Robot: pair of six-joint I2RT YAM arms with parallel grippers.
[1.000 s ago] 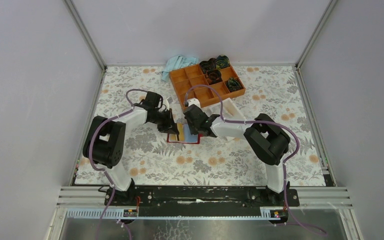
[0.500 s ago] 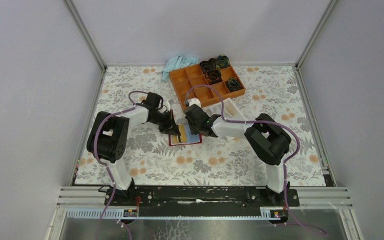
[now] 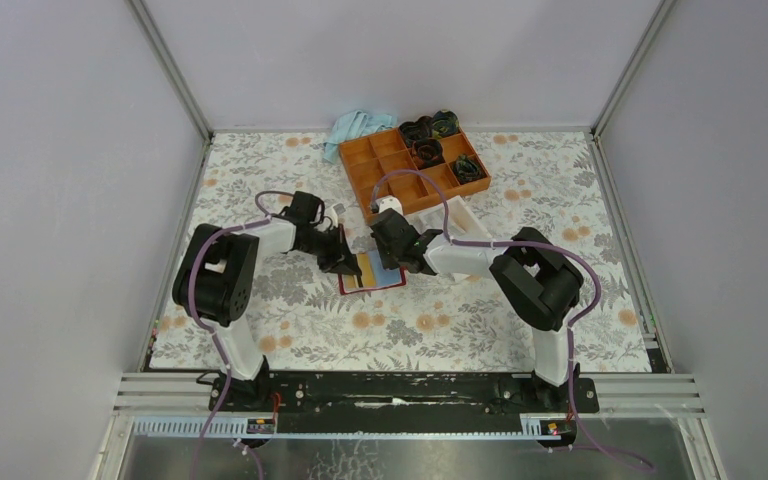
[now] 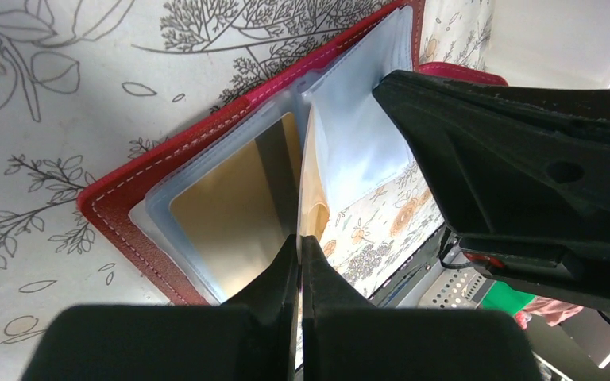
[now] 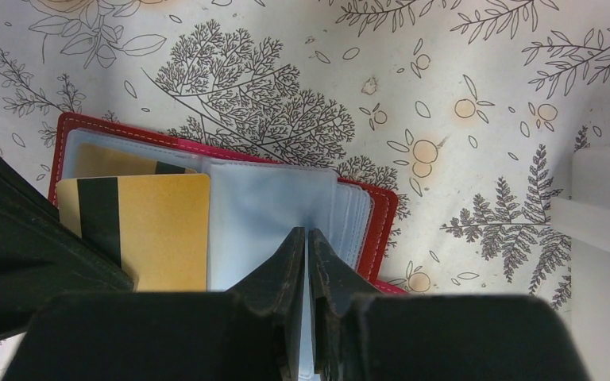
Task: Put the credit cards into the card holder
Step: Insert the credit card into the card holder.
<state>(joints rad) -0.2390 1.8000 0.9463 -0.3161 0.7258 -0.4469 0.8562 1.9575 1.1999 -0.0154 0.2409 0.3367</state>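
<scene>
From above, the left gripper (image 3: 348, 265) and right gripper (image 3: 390, 255) are meeting over the open card holder (image 3: 375, 282), which is lying just beneath both on the flowered surface (image 3: 520, 210). An orange tray (image 3: 380, 170) is sitting beyond the right gripper, a clear box (image 3: 463, 215) is lying just to its outer side, and grey walls (image 3: 60, 150) are closing the room in on three sides.

The left wrist view is showing the left gripper clenched on a gold card (image 4: 315, 202), seen edge-on between its tips (a second gold card (image 4: 222, 210) seems to be sitting in a pocket already). The held card is looking stiff, light and slick, so a pinch at one short end is suiting it.

The right wrist view is showing the right gripper pinching a clear sleeve (image 5: 262, 206) of the holder, right under its tips. That sleeve is looking thin and floppy. I am judging that it needs holding near its free edge, so the pocket mouth is gaping for the card.
</scene>
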